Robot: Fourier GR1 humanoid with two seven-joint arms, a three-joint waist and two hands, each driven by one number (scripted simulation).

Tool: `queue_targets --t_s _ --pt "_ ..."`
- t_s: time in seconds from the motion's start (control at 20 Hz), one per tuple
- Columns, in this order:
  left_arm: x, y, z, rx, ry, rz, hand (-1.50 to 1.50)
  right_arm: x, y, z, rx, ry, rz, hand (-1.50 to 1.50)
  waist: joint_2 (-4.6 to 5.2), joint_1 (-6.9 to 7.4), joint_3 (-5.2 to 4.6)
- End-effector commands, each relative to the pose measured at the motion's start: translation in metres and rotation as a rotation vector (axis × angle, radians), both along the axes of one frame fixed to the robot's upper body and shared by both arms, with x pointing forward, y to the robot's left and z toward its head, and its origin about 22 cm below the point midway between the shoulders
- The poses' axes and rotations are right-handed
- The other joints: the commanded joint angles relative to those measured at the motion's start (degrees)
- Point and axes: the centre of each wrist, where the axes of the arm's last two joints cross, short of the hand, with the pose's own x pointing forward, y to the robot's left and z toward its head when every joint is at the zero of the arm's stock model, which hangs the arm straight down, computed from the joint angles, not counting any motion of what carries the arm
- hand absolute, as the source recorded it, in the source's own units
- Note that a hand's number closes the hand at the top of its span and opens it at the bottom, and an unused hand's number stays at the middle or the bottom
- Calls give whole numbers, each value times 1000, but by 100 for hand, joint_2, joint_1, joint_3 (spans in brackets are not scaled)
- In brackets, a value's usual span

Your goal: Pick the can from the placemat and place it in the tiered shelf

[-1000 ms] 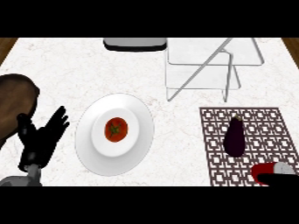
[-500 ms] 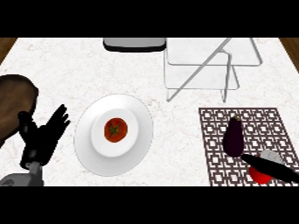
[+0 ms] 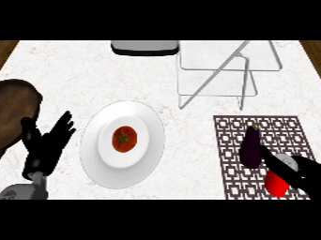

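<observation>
On placemat (image 3: 260, 129), right hand (image 3: 314, 177) partly covers can (image 3: 276, 183).

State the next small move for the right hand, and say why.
Probably curl the right hand round the can. The hand is at the can on the placemat but looks not yet closed. The eggplant lies close beside, so grasp before lifting.

The right hand (image 3: 312, 178) sits against a red cylindrical can with a pale top (image 3: 276, 183) on the brown lattice placemat (image 3: 260, 126). A dark purple eggplant (image 3: 250, 147) lies just beyond that hand. The left hand (image 3: 47, 149), fingers spread upward, rests just left of a white round plate (image 3: 90, 150).
</observation>
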Motion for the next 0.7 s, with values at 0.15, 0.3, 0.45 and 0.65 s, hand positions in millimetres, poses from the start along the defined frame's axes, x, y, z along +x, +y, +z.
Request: queue_targets --t_s 0.15,0.3,0.45,0.65 --pt "8 5 13 -5 -1 -4 0 5 26 -19 9 -43 66 150 35 -22 46" --pt "-6 -4 5 1 -8 -7 0 -4 34 8 -3 -145 68 150 28 -32 45" --pt "-17 -1 -4 -4 5 4 0 -2 42 39 -88 -225 57 150 24 -21 43" --pt "3 -15 0 -8 -8 -53 0 9 136 34 -17 -282 601 150 61 295 37"
